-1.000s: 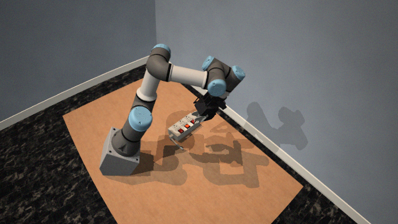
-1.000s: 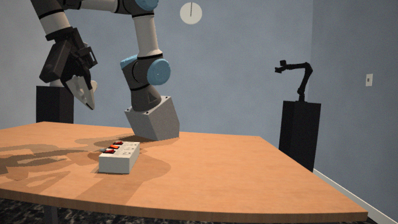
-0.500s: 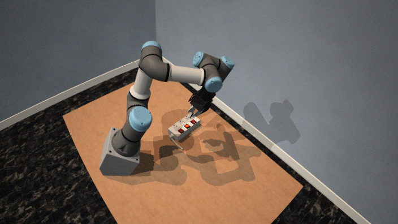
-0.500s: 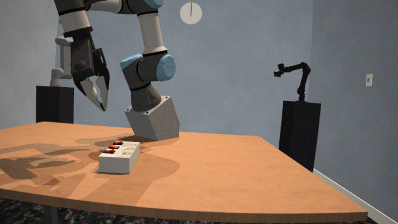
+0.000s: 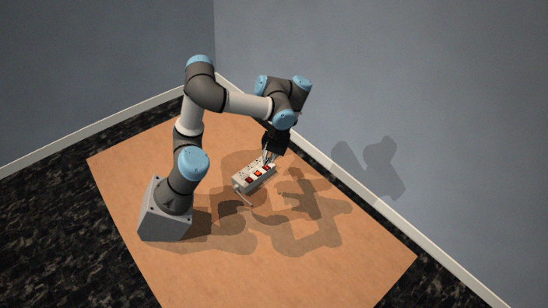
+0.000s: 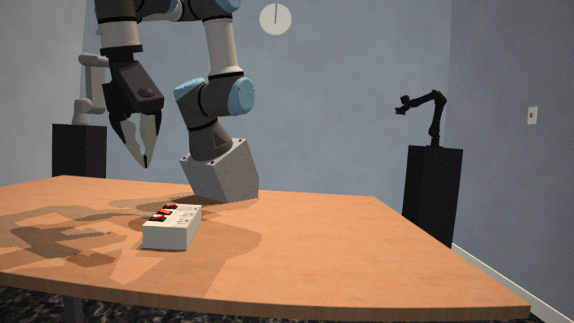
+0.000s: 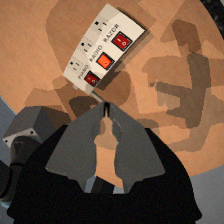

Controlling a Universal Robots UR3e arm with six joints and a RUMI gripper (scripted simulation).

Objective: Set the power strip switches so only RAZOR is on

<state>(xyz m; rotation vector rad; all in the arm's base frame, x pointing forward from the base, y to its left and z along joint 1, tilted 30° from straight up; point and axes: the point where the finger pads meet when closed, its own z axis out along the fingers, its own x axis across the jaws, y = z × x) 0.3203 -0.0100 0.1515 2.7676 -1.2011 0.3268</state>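
Observation:
A white power strip [image 5: 244, 179] [image 6: 173, 230] [image 7: 92, 42] lies face up on the wooden table [image 5: 311, 264] [image 6: 326, 253]. It has three red rocker switches, labelled PIANO [image 7: 92, 78], RADIO [image 7: 104, 61] and RAZOR [image 7: 121, 41] in the wrist view. The RADIO switch glows brighter orange than the other two. A short grey cable stub [image 5: 243, 197] leaves the PIANO end. My gripper [image 5: 268, 159] [image 6: 144, 164] [image 7: 106, 103] is shut and empty. It points down and hangs well above the strip, clear of it, with its tips near the PIANO end in the wrist view.
The robot's grey base block [image 5: 161, 223] [image 6: 224, 173] stands on the table close behind the strip. Two black pedestals [image 6: 431, 192] [image 6: 78, 150] stand beyond the table, one carrying a small dark arm. The table's front edge [image 6: 285, 307] is near.

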